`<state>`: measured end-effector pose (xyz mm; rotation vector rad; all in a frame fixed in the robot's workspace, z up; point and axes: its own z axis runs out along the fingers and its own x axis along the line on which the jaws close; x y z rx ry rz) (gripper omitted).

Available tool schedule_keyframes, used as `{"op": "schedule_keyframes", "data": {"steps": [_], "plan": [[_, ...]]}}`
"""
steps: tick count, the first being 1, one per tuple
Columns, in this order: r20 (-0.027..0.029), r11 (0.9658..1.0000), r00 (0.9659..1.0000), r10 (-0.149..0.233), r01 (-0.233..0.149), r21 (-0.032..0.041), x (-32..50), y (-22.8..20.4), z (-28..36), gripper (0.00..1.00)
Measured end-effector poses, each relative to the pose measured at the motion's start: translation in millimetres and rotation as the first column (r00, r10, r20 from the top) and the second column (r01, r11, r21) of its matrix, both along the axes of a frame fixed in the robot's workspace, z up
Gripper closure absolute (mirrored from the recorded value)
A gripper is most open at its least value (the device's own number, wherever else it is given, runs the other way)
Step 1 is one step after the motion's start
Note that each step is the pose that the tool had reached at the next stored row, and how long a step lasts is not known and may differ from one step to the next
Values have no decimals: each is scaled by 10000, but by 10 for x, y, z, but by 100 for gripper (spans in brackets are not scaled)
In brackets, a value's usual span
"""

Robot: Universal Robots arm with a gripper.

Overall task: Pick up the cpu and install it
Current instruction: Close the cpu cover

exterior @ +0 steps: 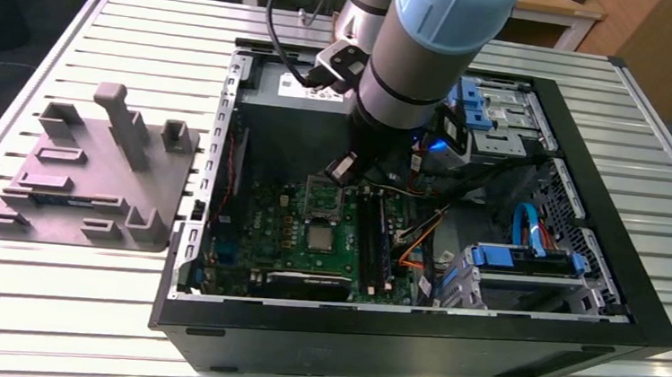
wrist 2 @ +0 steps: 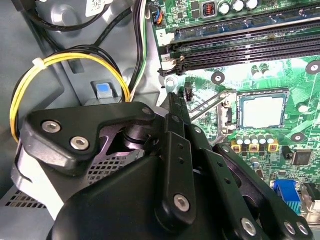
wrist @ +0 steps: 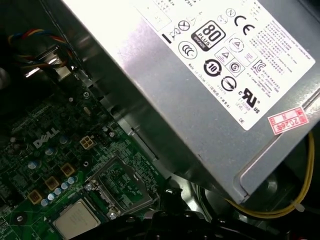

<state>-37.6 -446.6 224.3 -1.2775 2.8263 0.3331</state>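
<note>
cpu (wrist 2: 262,111) already seated in motherboard (exterior: 308,240) socket (retention frame looks open). Tool (wrist 2: 176,100) above board, pressed together, holding nothing.

— What do I see on my screen? A big black computer case (exterior: 421,335) lying open on a table (exterior: 86,313) made of silver slats.

— And inside?

— A green board (exterior: 296,239) with long black slots (wrist 2: 240,42). A grey metal box (wrist: 200,90) with a white label sits just beside it. Yellow wires (wrist 2: 30,82) loop near that box. I see blue cables (exterior: 526,226) too.

— Anything outside the case?

— A grey tray (exterior: 85,178) with bumps, on the exterior view's left.
</note>
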Motion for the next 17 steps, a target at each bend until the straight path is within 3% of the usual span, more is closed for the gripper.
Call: {"op": "schedule_keyframes", "data": {"steps": [17], "plan": [[0, 9989, 9989, 465, -465, -2, -15, 0, 78, 90]]}}
